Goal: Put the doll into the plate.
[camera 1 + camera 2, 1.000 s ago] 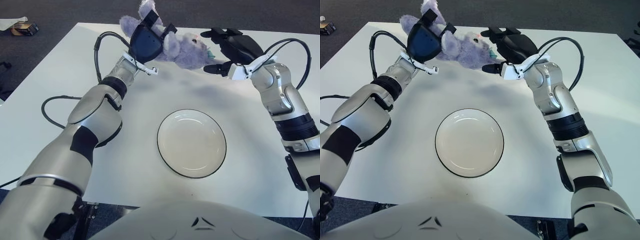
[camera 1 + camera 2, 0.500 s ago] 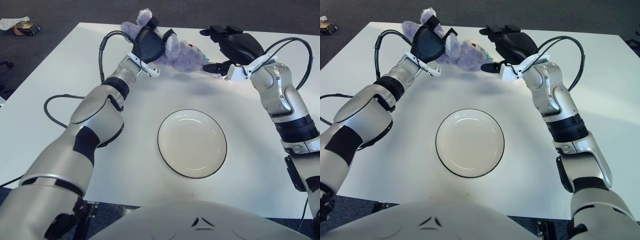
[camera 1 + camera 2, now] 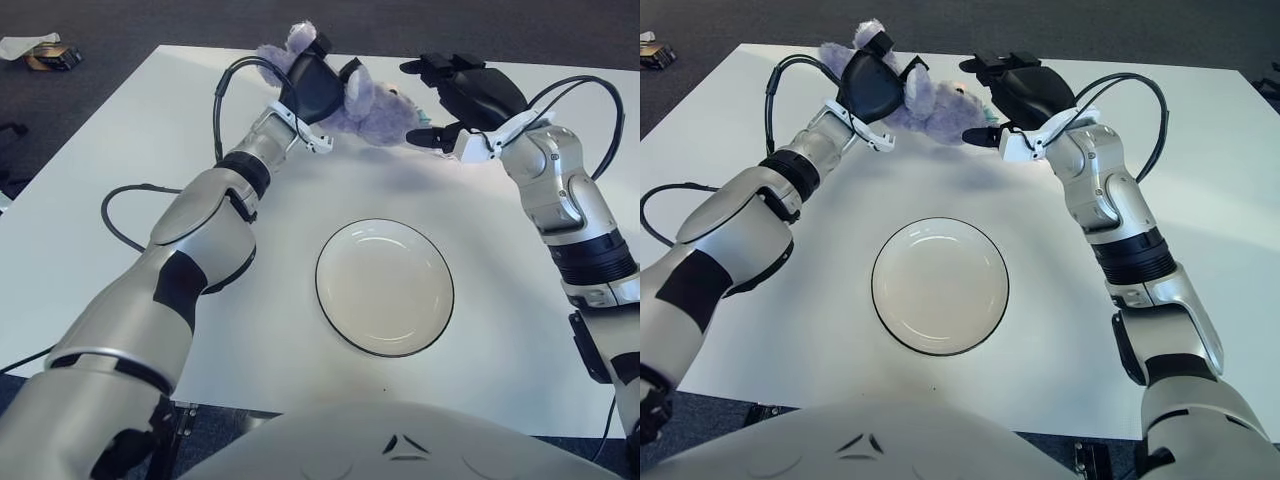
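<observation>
No writing or brand mark is reading clearly anywhere in either view. Far to the left, off the counter on the dark floor, a small dark-and-tan object is showing beside a pale scrap in the left eye view, while the right eye view is catching only its edge at the frame border. A black cable is looping across the white counter beside the left arm. The left robot hand is sitting at the far edge of the counter, its dark fingers closing around the doll, a purple plush animal whose ear is poking up behind the hand and whose body is stretching rightward. The doll is showing well beyond the plate, which is lying near the middle of the counter, white with a dark rim and holding nothing. Just right of the doll, the right robot hand is showing with its fingers spread and gripping nothing, one fingertip pointing toward the doll's head; whether it is touching the plush is not clear. A black cable is arching from that wrist over the right forearm.
</observation>
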